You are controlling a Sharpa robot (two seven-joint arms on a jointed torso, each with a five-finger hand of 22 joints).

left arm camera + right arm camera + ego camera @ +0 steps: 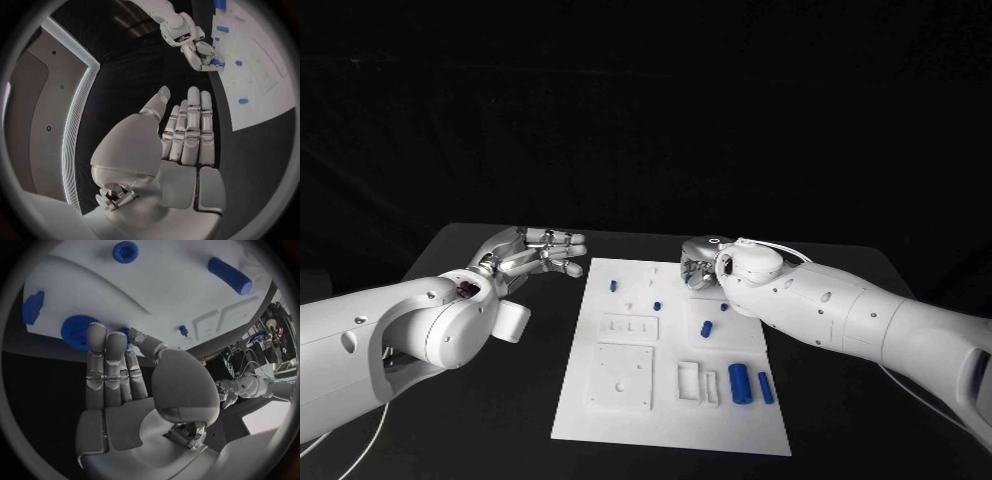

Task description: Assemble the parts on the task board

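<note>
- Task board: white plate lying flat mid-table, blue parts scattered across it.
- Blue gear: lies at the board's far right edge.
- Right hand: fingertips slightly apart, touching the gear; a firm pinch cannot be confirmed.
- Two blue cylinders: near right corner.
- Left hand: off the board's far left edge, fingers straight, side by side, holding nothing.

No readable text, label, brand or number appears on anything.
</note>
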